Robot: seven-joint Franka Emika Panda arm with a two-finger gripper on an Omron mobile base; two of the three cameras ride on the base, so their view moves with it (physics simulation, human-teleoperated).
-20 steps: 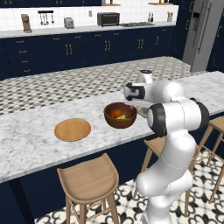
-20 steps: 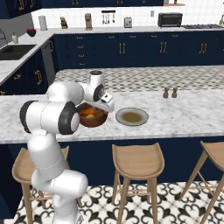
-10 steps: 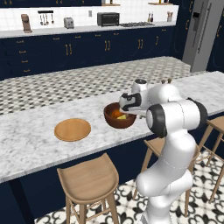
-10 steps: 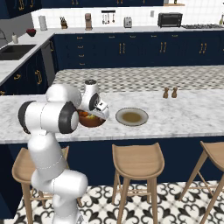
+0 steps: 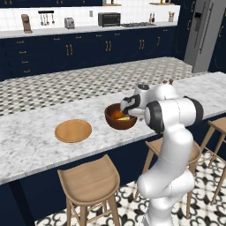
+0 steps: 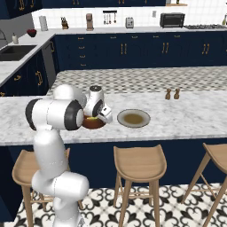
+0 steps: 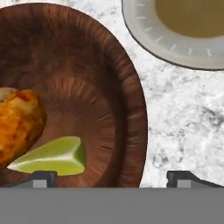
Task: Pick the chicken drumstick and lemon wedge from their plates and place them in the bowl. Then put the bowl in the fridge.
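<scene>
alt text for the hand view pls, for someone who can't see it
Close look down into the dark wooden bowl, which holds the orange-brown chicken drumstick at left and the pale lemon wedge beside it. The gripper is open, one fingertip over the bowl's inside and one over the marble counter. The grey-olive plate with a pale rim sits at upper right.

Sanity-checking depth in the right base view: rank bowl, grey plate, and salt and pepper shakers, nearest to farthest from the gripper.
1. The bowl: right at the gripper, whose open fingers straddle its rim.
2. The grey plate: next along the counter, just to the bowl's right in this view.
3. The shakers: farthest, further right and toward the counter's back edge.
</scene>
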